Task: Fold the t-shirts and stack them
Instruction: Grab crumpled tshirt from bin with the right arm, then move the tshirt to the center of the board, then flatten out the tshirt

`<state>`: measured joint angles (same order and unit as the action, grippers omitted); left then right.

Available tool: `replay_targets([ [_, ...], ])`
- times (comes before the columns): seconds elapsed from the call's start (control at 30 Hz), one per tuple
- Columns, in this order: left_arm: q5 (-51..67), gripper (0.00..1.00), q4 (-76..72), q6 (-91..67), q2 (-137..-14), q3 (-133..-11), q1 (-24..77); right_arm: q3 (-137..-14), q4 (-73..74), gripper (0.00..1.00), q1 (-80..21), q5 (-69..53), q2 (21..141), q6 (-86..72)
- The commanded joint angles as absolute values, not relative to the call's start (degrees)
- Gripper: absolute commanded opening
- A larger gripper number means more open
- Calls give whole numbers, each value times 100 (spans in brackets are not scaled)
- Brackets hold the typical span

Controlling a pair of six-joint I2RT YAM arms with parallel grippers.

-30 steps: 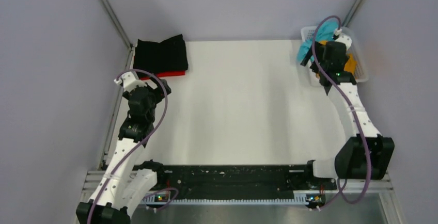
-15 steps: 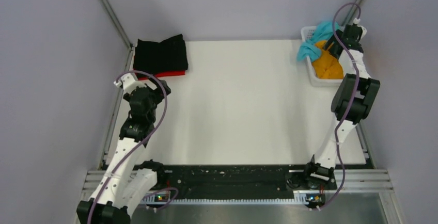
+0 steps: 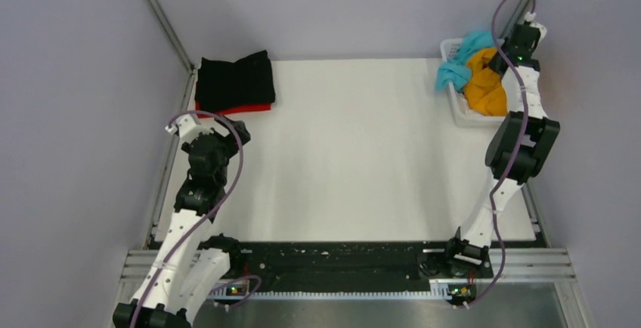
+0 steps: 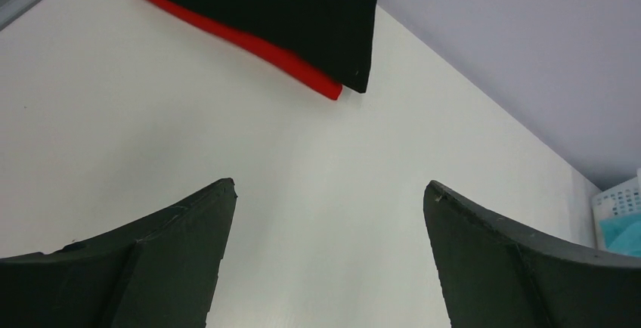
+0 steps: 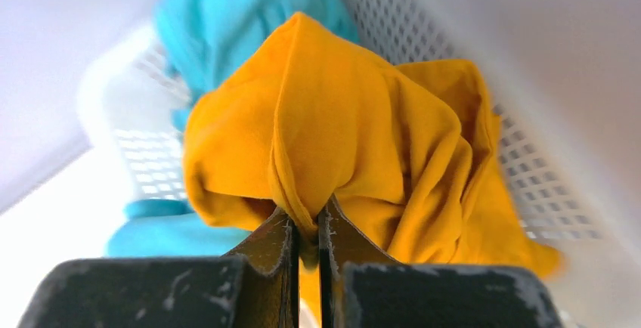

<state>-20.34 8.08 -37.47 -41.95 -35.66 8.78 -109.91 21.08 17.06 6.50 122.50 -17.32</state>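
A folded black t-shirt (image 3: 236, 80) lies on a folded red t-shirt (image 3: 249, 108) at the table's far left; both show in the left wrist view, black (image 4: 280, 10) over red (image 4: 291, 63). My left gripper (image 4: 329, 199) hovers open above bare table, short of that stack. In the white basket (image 3: 458, 112) at the far right, an orange t-shirt (image 3: 484, 90) lies bunched beside a teal t-shirt (image 3: 456, 71). My right gripper (image 5: 306, 222) is shut on a fold of the orange t-shirt (image 5: 355, 139), with the teal t-shirt (image 5: 234, 18) behind it.
The basket's lattice wall (image 5: 544, 199) runs close on the right of my right gripper. Grey walls close in the table on the left, back and right. A black rail (image 3: 332, 264) runs along the near edge between the arm bases.
My right arm swung up over the basket and its gripper closed on the orange t-shirt, which now bunches upward. The left arm shifted only slightly.
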Motion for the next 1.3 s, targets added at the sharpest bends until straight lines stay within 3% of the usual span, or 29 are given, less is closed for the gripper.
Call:
replay_targets([
  [0.0,-1595,99,361,-3687,-4067,-3421,870,-11155,1370,0,1722,749,10408,-1587],
  [0.1,-1326,99,264,-3584,-4155,-3452,875,-11142,1128,0,1703,87,9768,-1864],
  [0.27,-1015,99,228,-3516,-4445,-3640,870,-11249,778,0,1299,-2209,9019,-2509],
  [0.4,-770,99,270,-3579,-4624,-3762,870,-11292,691,0,310,-3597,8684,-2566],
  [0.57,-761,99,788,-3681,-4617,-4130,870,-10024,55,2,-949,-4477,8185,-2587],
  [0.67,-875,99,1141,-3749,-4495,-4250,870,-8692,-197,19,-1054,-4146,7737,-2660],
  [0.7,-933,99,1239,-3779,-4448,-4242,870,-8224,-119,24,-1058,-3634,7575,-2561],
  [0.87,-1063,99,1628,-3904,-4458,-4151,870,-6576,1143,64,-1053,-712,7098,-2159],
  [1.03,-612,99,1811,-3969,-4978,-4250,870,-5838,1412,98,-1053,-521,6692,-2016],
  [1.27,670,99,1758,-3706,-5841,-4230,1181,-5400,1526,99,-1146,-1006,6799,-1934],
])
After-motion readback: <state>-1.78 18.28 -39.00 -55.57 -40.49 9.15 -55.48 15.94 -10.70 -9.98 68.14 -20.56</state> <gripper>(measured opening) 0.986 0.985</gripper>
